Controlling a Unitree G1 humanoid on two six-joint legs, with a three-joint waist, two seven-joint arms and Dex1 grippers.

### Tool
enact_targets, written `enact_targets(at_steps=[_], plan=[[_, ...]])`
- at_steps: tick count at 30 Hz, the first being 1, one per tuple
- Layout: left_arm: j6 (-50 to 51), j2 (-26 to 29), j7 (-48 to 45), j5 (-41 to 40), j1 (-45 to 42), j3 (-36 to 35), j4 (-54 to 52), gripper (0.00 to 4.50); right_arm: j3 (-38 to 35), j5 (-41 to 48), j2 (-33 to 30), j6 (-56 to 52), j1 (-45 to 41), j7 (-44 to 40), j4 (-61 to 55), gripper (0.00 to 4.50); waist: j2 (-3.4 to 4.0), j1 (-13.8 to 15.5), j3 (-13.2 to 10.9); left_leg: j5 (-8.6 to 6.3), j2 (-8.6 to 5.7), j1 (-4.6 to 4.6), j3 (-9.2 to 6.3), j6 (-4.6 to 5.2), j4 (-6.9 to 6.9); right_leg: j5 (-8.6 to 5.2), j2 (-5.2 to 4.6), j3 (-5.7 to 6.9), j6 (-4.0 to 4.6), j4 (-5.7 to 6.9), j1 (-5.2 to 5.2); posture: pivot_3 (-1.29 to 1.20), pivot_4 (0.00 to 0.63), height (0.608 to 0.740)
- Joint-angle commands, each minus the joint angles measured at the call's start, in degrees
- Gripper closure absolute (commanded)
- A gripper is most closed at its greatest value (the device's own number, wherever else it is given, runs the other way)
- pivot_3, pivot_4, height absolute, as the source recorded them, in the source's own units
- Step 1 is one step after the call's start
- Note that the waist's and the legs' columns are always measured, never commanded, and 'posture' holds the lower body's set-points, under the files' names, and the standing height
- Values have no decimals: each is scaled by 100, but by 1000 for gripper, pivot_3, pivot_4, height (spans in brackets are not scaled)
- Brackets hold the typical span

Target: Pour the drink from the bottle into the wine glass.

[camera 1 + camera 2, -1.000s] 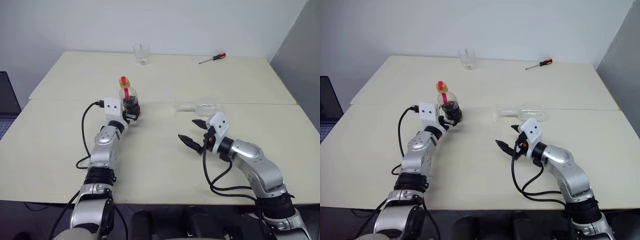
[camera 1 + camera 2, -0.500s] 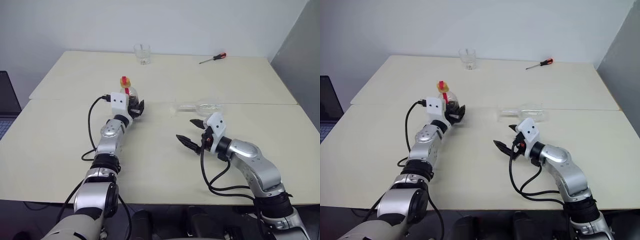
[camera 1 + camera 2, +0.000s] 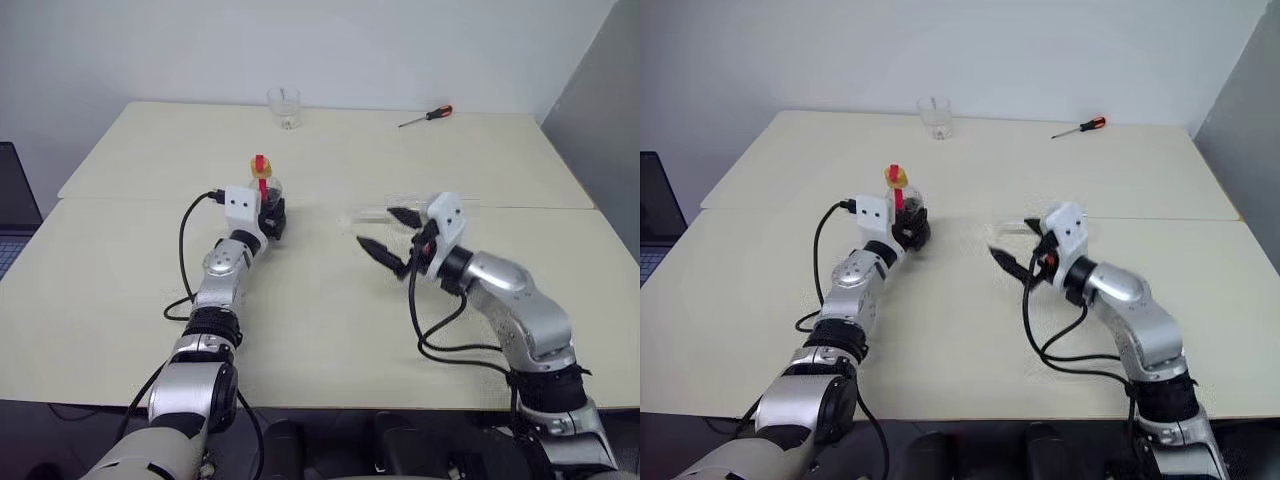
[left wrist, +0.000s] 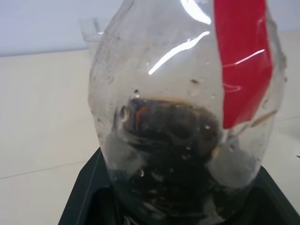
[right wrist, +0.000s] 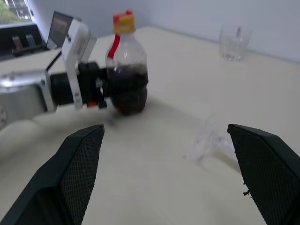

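The bottle [image 3: 264, 186], clear with a red neck label, a yellowish cap and the dark drink [image 5: 128, 89] low in it, stands upright left of the table's middle. My left gripper [image 3: 271, 214] is shut on its lower body, and the black fingers [image 5: 99, 86] press its side. The wine glass [image 3: 372, 213] lies on its side on the table, partly hidden behind my right gripper [image 3: 379, 229]. That gripper hangs open and empty above the table, just in front of the glass [image 5: 209, 138].
A short clear tumbler [image 3: 284, 108] stands at the table's far edge, and a red-handled screwdriver [image 3: 427, 116] lies far right. A dark laptop [image 3: 14, 205] sits off the table's left side. A seam [image 3: 150, 199] runs across the tabletop behind the bottle.
My left gripper's fingers closed around the bottle, which now stands straighter. The right gripper rose and moved up toward the lying wine glass, staying open.
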State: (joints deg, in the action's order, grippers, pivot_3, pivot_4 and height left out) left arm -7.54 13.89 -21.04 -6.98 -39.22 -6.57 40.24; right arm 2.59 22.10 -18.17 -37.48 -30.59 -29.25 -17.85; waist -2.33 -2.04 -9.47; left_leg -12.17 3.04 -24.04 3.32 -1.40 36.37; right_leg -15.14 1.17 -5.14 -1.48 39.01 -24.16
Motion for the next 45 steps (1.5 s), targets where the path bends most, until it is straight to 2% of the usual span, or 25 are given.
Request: enact_targets(at_steps=[1,6,9,13,18,39,42,45], plan=[[746,-205,-217,-241,519,338,-1811,2553,-38,-46,39,-419,-716,372,-143,0,0,4,0,0,1,-1,0,-1,0,1,-6,-1,1,2,-1,0,150,740],[1945,-359,-103,-370,1531,684,-3821,2558,6,125,316,-1300,-1246,744,-210,0,1,14,0,0,35,-8,-2,-1,-1,1,-12,8,2,0,-2,0,150,740],[2337,-491,26,-354,1753,797,-4278,2581,-48,345,438,-1891,-1385,800,-313,0,1,15,0,0,33,-9,-3,-1,2,1,-14,7,2,2,-3,0,150,740],[2352,-550,69,-111,1736,1077,-4349,2582,-106,737,583,-2599,-1459,843,-432,0,1,13,0,0,34,-8,-8,0,15,1,-10,11,2,3,3,0,150,740],[2310,-595,176,53,1783,1246,-4361,2604,-40,827,723,-2774,-1596,949,-499,0,1,10,0,0,36,-14,-8,1,28,1,-4,9,1,3,2,0,150,740],[1980,-561,180,216,1782,1340,-4433,2659,219,567,983,-2211,-1673,986,373,0,1,4,0,-1,42,-24,-11,2,29,1,3,12,1,0,-3,0,150,740],[1969,-563,191,224,1789,1342,-4427,2659,226,553,971,-2157,-1692,981,412,607,1,3,0,-1,42,-24,-10,2,29,1,3,11,1,0,-4,0,150,740],[1971,-557,197,222,1810,1336,-4448,2664,231,539,962,-2133,-1692,993,417,1584,1,2,0,-1,42,-24,-11,2,29,1,4,12,1,-1,-4,0,150,740]])
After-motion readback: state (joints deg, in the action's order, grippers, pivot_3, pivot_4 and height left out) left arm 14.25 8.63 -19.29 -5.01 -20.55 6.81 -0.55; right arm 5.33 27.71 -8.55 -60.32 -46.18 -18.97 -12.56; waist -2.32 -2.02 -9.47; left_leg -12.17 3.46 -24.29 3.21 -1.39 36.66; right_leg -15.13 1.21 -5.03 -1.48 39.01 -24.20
